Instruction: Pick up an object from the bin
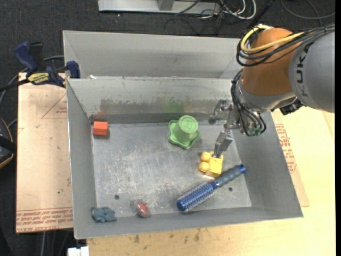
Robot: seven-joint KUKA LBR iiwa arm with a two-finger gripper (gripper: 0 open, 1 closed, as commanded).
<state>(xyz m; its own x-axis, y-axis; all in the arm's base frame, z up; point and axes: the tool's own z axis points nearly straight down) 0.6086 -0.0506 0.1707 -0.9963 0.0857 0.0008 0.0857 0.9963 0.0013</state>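
My gripper point(216, 137) hangs open in the right half of the bin, its two grey fingers apart and nothing between them. The lower fingertip point(218, 152) sits just above a small yellow toy point(211, 165) that lies on the bin floor. To the gripper's left stands a green cup-shaped thing point(184, 131). A blue hairbrush point(210, 189) lies slantwise just below the yellow toy, its handle pointing up and right.
An orange block point(99, 128) sits at the far left by the back wall. A blue-grey lump point(103, 214) and a small pinkish pebble-like thing point(141, 208) lie near the front left. The arm with its orange cover overhangs the bin's right wall.
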